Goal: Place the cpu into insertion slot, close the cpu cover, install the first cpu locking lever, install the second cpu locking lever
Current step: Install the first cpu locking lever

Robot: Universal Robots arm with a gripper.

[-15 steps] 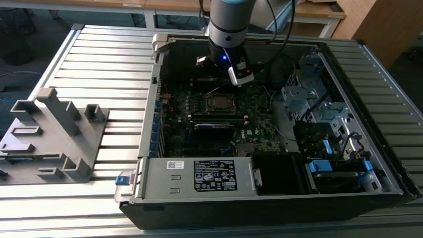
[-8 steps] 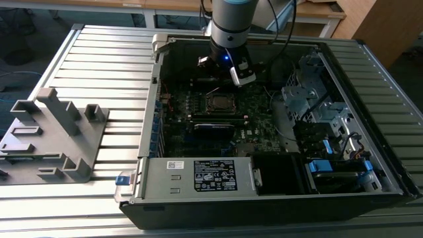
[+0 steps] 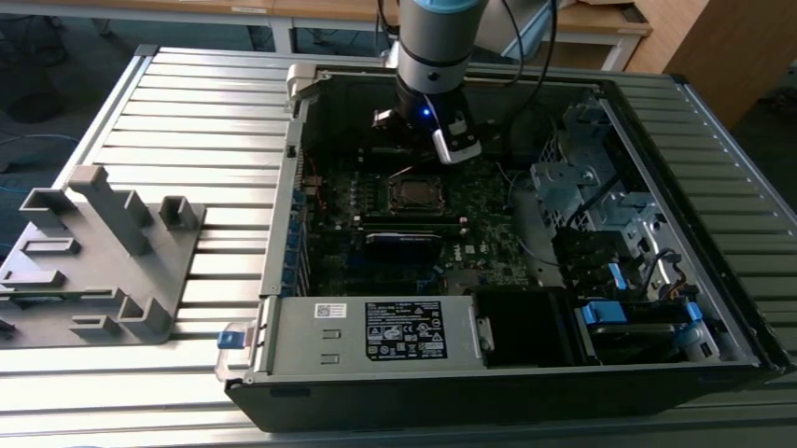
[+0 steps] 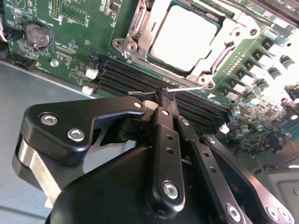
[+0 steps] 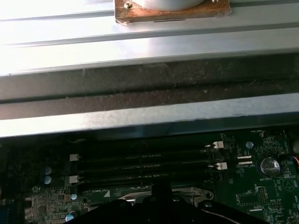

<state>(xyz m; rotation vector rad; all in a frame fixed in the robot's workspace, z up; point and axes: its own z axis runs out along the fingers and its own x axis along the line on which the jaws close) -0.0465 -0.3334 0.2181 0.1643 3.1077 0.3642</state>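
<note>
In the exterior view, a robot arm [image 3: 432,56] reaches down into an open computer case [image 3: 498,392] lying on a slatted metal table [image 3: 187,103]. Its wrist hangs just above the cpu [image 3: 413,194], which sits in the middle of the motherboard [image 3: 480,266]. A grey fixture [image 3: 100,252] stands well apart on the table at the exterior view's left, and a labelled power supply [image 3: 373,331] fills the case's near corner.

In the second wrist view, the gripper [image 4: 163,94] has its black fingers [image 4: 161,135] drawn narrow, pinched on a thin wire locking lever [image 4: 189,87] beside the memory slots [image 4: 135,77]. Just beyond, the cpu [image 4: 184,37] lies seated in the insertion slot [image 4: 128,44], its dull grey top framed by the cpu cover [image 4: 205,63], which lies flat over it. A coin-cell battery [image 4: 38,35] sits on the green motherboard [image 4: 70,28], well apart from the socket.

In the first wrist view, the gripper [image 5: 159,205] appears as a dark mass just beside the memory slots [image 5: 140,163], with the coin-cell battery [image 5: 268,164] to one side, the case wall [image 5: 140,116] behind them and the table's slats [image 5: 140,51] beyond.
</note>
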